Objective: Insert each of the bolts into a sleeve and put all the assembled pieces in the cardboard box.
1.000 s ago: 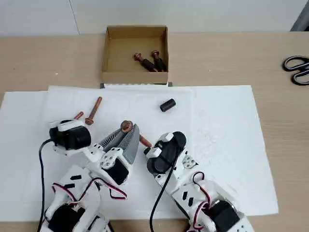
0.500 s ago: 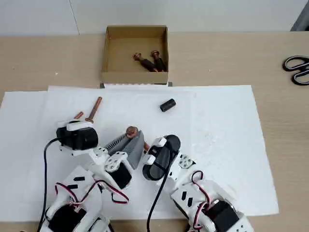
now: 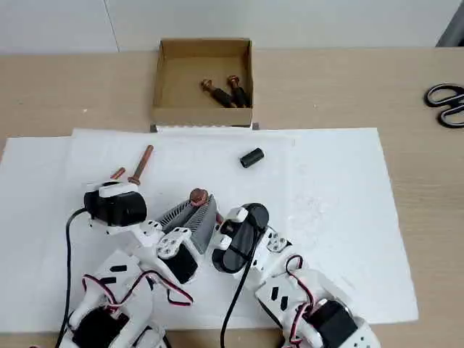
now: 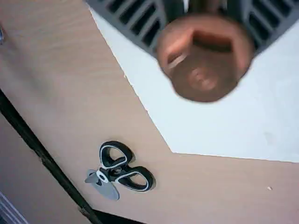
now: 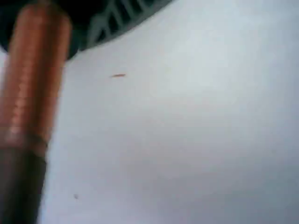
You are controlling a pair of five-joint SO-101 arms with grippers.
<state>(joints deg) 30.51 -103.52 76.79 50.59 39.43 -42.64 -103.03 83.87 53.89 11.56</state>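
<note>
Pincer of the left arm [image 3: 196, 207] is clamped on a copper bolt [image 3: 198, 195] just below its head. Over the last second both arms have closed in on each other. The bolt's thread now runs into a dark sleeve [image 5: 18, 191] at the right arm [image 3: 243, 233], so insertion looks under way. Whether the right pincer grips that sleeve, I cannot tell. Both arms sit folded low over the paper [image 3: 326, 188], wrists nearly touching, well short of the cardboard box [image 3: 156, 80].
</note>
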